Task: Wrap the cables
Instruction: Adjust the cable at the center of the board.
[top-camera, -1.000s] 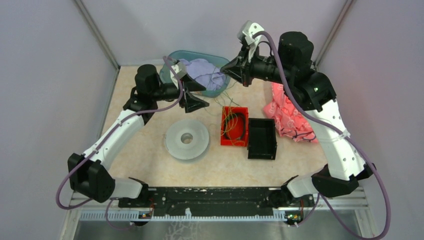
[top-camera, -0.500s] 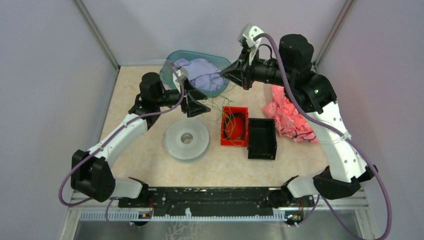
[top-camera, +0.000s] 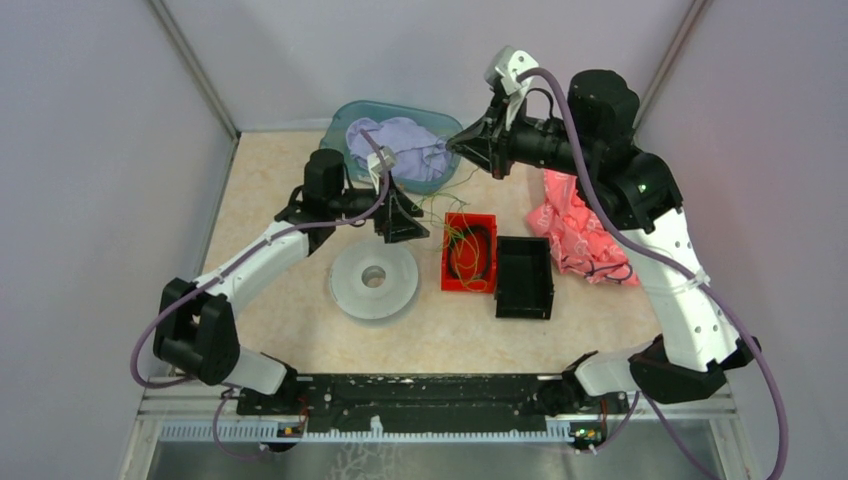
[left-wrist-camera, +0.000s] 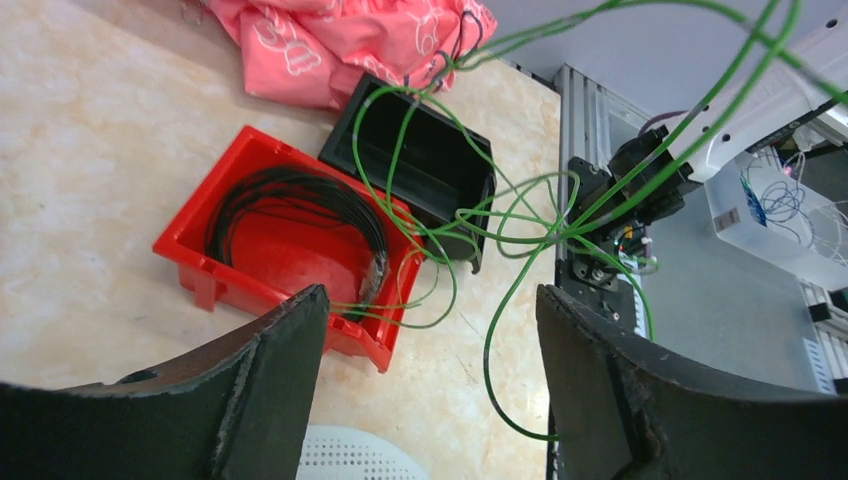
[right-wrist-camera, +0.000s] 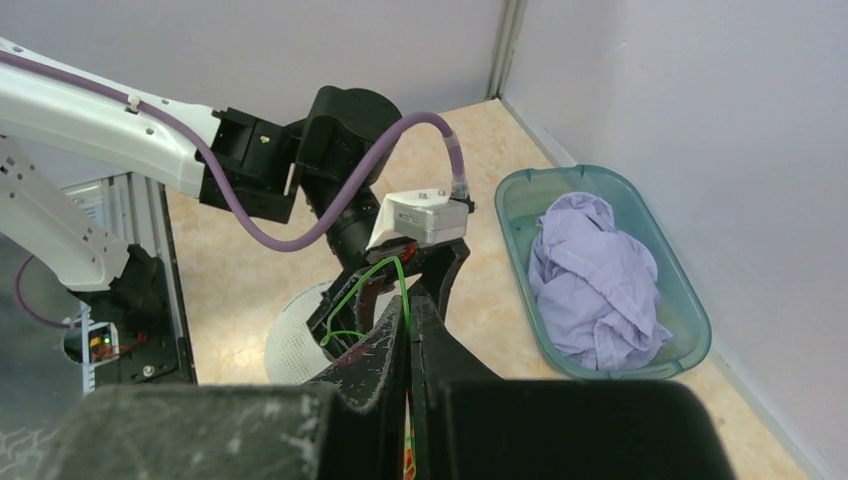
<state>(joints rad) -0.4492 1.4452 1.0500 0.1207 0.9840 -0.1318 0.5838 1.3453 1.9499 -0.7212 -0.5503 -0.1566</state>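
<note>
The right gripper (right-wrist-camera: 408, 318) is pinching the cables (left-wrist-camera: 556, 236) between closed fingers, thin green strands trailing down into the red bin (left-wrist-camera: 245, 290) (a black bin (left-wrist-camera: 410, 150) beside it), while the left gripper (left-wrist-camera: 430, 300) is hovering nearby, jaws wide apart, gripping nothing.

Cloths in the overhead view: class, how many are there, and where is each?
2. The lilac cloth lies in the teal tub at the back; the pink cloth lies on the table, beside the black bin. Others may be hidden.
</note>
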